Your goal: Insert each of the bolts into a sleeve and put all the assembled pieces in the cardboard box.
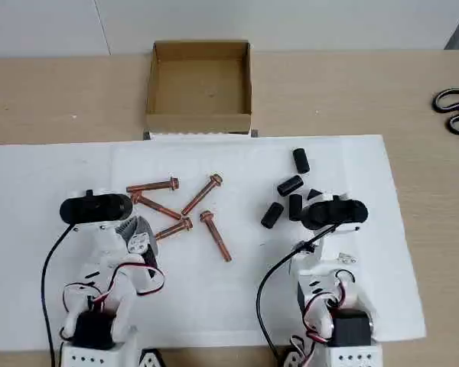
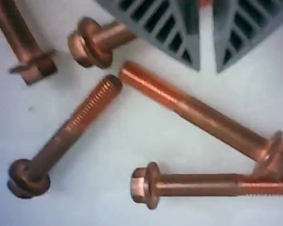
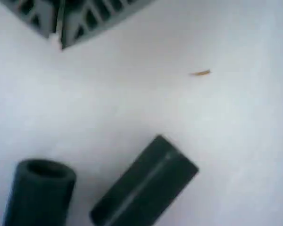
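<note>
Several copper bolts lie scattered on the white sheet, left of centre. Several black sleeves lie loose to their right. The cardboard box stands open and empty past the sheet's far edge. My left gripper hangs just above the bolts, shut to a narrow slit and holding nothing. A long bolt lies just off its tips. My right gripper hovers shut beside the sleeves. One sleeve lies on its side there and another shows its open end.
Scissors lie on the wooden table at the far right. Bare sheet spreads between the two arms and towards the front edge. The arm bases stand at the table's near edge.
</note>
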Robot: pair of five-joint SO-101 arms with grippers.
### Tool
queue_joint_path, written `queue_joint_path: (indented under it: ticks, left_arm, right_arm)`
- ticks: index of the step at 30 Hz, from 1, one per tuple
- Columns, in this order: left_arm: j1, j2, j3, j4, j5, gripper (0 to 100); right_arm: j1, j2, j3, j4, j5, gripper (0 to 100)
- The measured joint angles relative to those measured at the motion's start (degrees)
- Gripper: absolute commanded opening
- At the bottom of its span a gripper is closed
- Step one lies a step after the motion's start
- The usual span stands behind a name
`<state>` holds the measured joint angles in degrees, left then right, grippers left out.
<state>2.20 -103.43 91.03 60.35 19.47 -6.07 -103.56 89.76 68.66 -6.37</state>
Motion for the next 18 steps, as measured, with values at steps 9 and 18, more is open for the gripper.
queue_joint_path:
  ticks: [9,18]
  left_arm:
    - [-0.18,0.35,-9.67,5.8,0.0,1]
    - [-0.18,19.96,-27.08,6.95,0.0,1]
  right_arm:
    - [3.25,7.03,-11.87,1.14,5.8,0.4]
    - [5.8,43.69,-46.77,8.44,0.09,0.4]
